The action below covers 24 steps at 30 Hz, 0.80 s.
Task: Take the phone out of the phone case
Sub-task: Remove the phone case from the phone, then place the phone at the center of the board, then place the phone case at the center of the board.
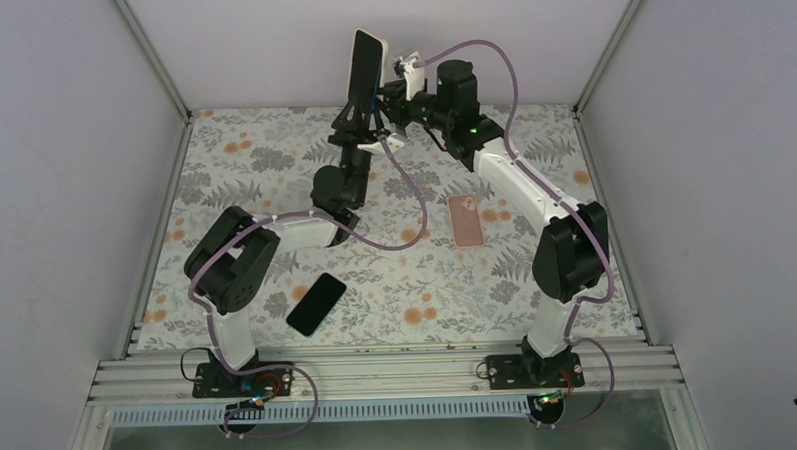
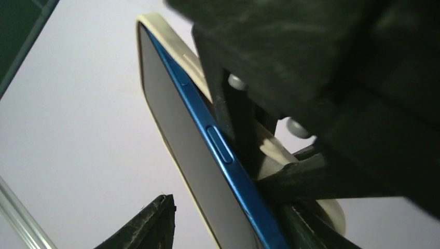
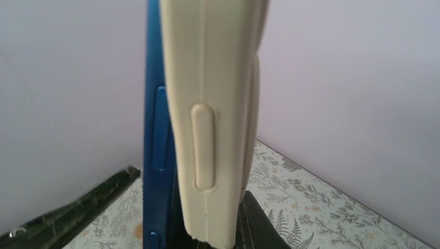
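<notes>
The phone [image 1: 366, 66], blue-edged with a dark screen, stands upright high above the back of the table in a cream phone case [image 1: 369, 32]. My left gripper [image 1: 361, 114] is closing on the phone's lower end from below. In the left wrist view the blue edge [image 2: 228, 155] and the case [image 2: 171, 36] run between its fingers [image 2: 150, 223]. My right gripper [image 1: 392, 85] is at the case's back, shut on its wall. In the right wrist view the case [image 3: 207, 78] has peeled away from the phone [image 3: 155, 129] along one side.
A black phone [image 1: 316, 304] lies on the floral table [image 1: 272, 159] at the front left. A pink case [image 1: 465, 221] lies flat at centre right. Walls enclose the back and both sides.
</notes>
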{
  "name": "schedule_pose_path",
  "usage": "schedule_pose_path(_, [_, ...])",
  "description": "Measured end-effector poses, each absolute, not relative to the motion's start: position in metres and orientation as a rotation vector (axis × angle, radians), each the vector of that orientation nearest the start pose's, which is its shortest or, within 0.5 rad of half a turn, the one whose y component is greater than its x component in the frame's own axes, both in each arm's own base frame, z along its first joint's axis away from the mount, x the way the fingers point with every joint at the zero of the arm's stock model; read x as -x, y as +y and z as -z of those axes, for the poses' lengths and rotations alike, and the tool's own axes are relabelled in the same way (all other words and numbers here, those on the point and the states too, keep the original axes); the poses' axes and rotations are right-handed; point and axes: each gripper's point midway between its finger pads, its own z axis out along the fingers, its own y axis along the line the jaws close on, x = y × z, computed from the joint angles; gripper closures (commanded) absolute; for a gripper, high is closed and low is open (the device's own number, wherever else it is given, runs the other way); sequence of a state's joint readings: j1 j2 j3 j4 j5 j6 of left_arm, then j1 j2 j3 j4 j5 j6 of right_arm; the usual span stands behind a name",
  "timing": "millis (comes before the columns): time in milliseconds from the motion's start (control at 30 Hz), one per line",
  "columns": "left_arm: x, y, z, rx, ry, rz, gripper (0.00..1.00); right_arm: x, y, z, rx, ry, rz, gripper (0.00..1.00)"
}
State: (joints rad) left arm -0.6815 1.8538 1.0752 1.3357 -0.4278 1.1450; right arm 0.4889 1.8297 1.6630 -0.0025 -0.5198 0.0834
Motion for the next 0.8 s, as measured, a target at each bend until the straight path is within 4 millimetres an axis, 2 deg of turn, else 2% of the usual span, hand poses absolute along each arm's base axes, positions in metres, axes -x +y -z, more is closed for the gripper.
schedule_pose_path(33, [-0.436,-0.264,-0.359,-0.561,0.923,-0.65,0.55,-0.453,0.338,-0.351,0.737,1.639,-0.871,0.97])
schedule_pose_path(100, [-0.436,-0.266,-0.355,-0.561,0.921,-0.671,0.67,-0.452,0.339,-0.349,0.737,1.653,-0.872,0.97])
schedule_pose_path(167, [-0.438,-0.27,-0.348,-0.576,0.926,-0.684,0.85,-0.453,0.339,-0.343,0.734,1.675,-0.872,0.97])
schedule_pose_path(233, [-0.439,-0.272,-0.342,-0.583,0.935,-0.697,0.97,-0.453,0.338,-0.339,0.727,1.691,-0.874,0.97])
schedule_pose_path(300, [-0.439,-0.269,-0.342,-0.559,0.95,-0.691,0.98,-0.455,0.337,-0.34,0.69,1.708,-0.895,0.97])
schedule_pose_path(333, [-0.437,-0.266,-0.35,-0.523,0.937,-0.685,0.98,-0.456,0.336,-0.338,0.678,1.717,-0.895,0.97])
schedule_pose_path(400, [-0.437,-0.266,-0.354,-0.521,0.94,-0.69,0.98,-0.458,0.334,-0.338,0.674,1.715,-0.887,0.97])
schedule_pose_path(500, [-0.438,-0.267,-0.35,-0.54,0.955,-0.702,0.98,-0.461,0.33,-0.332,0.668,1.74,-0.856,0.97])
schedule_pose_path(633, [-0.438,-0.262,-0.341,-0.603,1.028,-0.704,0.98,-0.475,0.322,-0.313,0.676,1.819,-0.731,0.97])
schedule_pose_path(700, [-0.43,-0.252,-0.339,-0.659,1.08,-0.701,0.98,-0.485,0.307,-0.295,0.675,1.877,-0.64,0.97])
schedule_pose_path(800, [-0.41,-0.243,-0.337,-0.746,1.116,-0.693,0.98,-0.498,0.274,-0.273,0.672,1.938,-0.534,0.97])
